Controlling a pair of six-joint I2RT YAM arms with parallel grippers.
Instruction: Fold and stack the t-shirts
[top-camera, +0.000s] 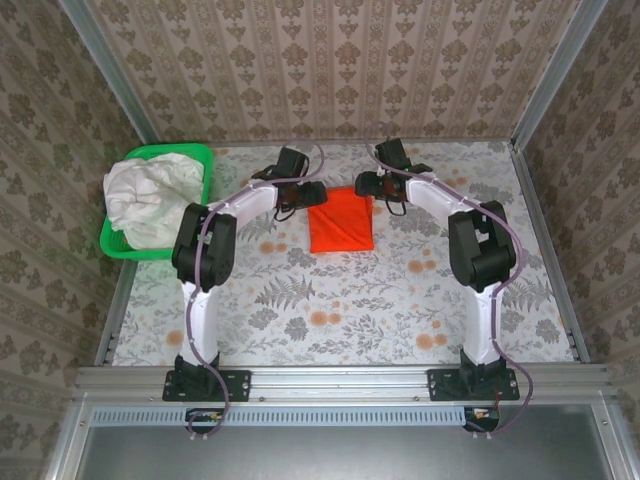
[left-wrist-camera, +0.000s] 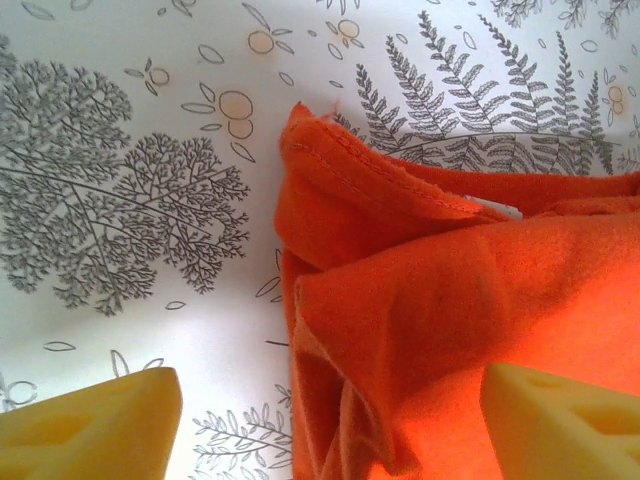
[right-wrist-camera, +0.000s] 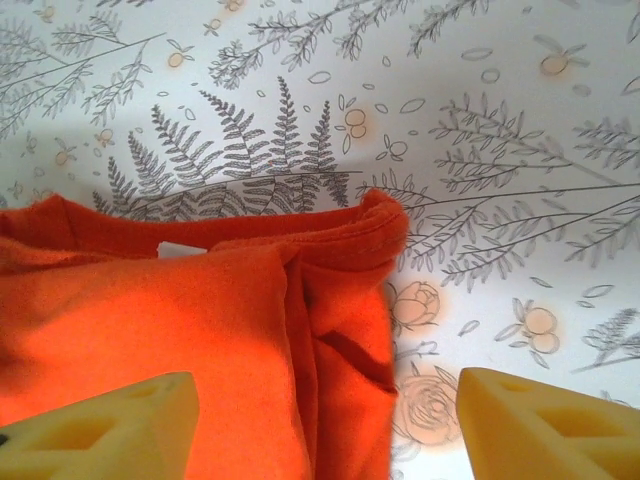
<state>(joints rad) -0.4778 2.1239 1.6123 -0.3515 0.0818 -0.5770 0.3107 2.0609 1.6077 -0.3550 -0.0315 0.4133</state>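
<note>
The orange-red t-shirt (top-camera: 340, 224) lies folded into a soft, fleecy rectangle on the fern-printed tabletop (top-camera: 330, 300), its stitched collar edge rumpled at the far end. I see the left jaws spread wide over its far left corner, yellow foam pads (left-wrist-camera: 90, 425) gripping nothing. The right jaws gape likewise over the far right corner. Left of that shirt, the white t-shirt (top-camera: 150, 195) sits crumpled in a green plastic basket (top-camera: 170, 150).

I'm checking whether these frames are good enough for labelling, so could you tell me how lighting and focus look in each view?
Top view: even light, sharp, the orange shirt strongly saturated. Left wrist: stitching crisp, yellow fingers blurred, table washed pale. Right wrist: fern print sharp, fingers soft, shirt glowing at lower left.
</note>
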